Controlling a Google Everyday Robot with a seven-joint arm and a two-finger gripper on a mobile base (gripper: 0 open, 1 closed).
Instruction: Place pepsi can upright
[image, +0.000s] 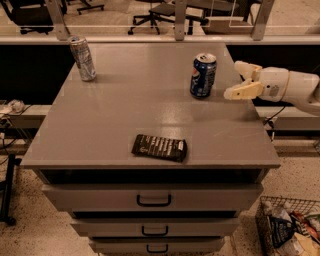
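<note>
The pepsi can (202, 75), dark blue with a round logo and silver top, stands upright on the grey cabinet top (125, 115) toward the back right. My gripper (241, 79) is just to the right of the can and apart from it. Its fingers (242, 91) are spread open and hold nothing.
A taller silver-grey can (82, 58) stands at the back left corner. A flat black packet (159, 147) lies near the front edge. Drawers (152, 199) are below the top. A wire basket (290, 231) with clutter stands on the floor at right. Office chairs stand behind a railing.
</note>
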